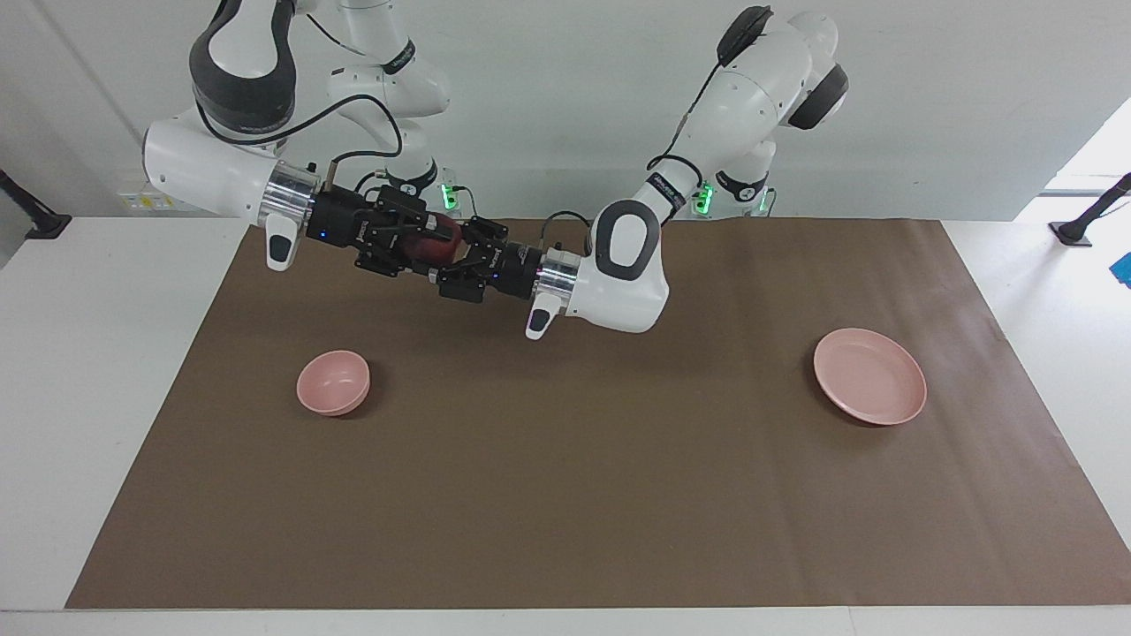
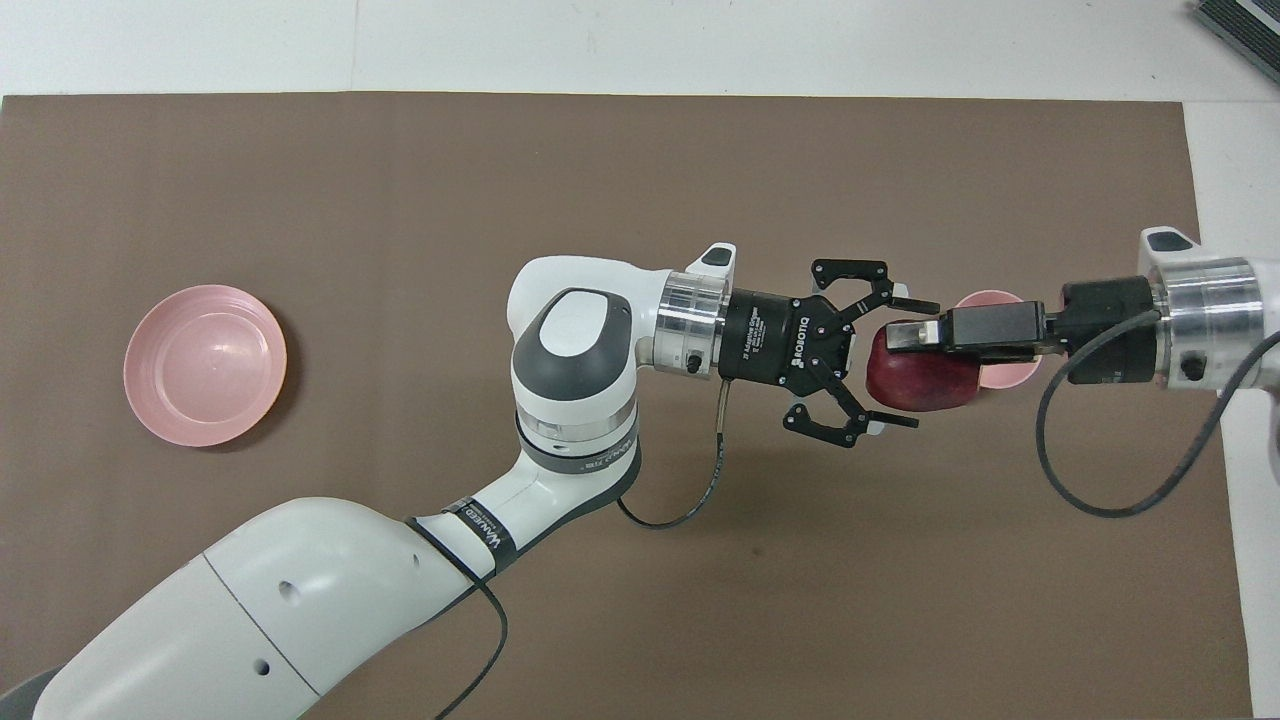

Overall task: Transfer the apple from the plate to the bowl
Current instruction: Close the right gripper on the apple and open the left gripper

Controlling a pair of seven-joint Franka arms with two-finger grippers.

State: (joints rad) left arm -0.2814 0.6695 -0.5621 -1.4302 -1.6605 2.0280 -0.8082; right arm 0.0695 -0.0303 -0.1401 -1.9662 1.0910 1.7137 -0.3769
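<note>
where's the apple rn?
Apple is in the air, held by the right gripper, with the open left gripper around it; plate holds nothing.

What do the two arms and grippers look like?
Both arms are white with dark grey joint pads and silver wrist rings. Left gripper is black linkage-type, marked ROBOTIQ; right gripper is black too. A black cable loops along each wrist.

Robot lab: bare white walls, paper-covered table (image 1: 565, 495).
</note>
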